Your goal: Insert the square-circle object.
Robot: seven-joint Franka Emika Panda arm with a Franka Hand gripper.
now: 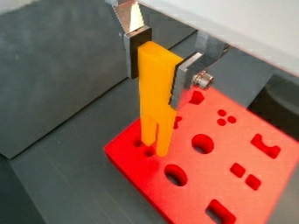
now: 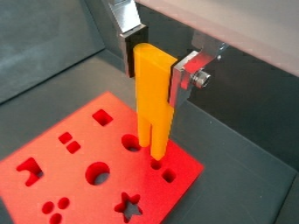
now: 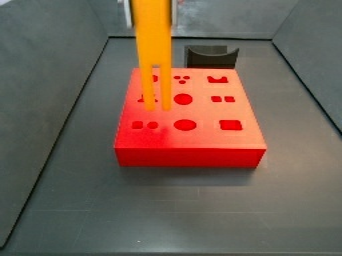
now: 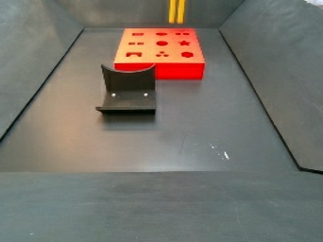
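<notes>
Upright in the hand [image 1: 162, 59]: slim orange-yellow square-circle object [image 1: 156, 96], two-pronged below.

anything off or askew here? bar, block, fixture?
Nothing stands out. The gripper holds the square-circle object upright, prongs at the red block. That block lies flat and looks intact; the fixture stands apart.

gripper [image 1: 160, 63] clamped on the square-circle object [image 1: 156, 98] upright over the red block [image 4: 161, 52] at the floor's far edge, fixture [image 4: 127, 91] standing mid-floor, open dark floor [image 4: 190, 142] toward the near edge
</notes>
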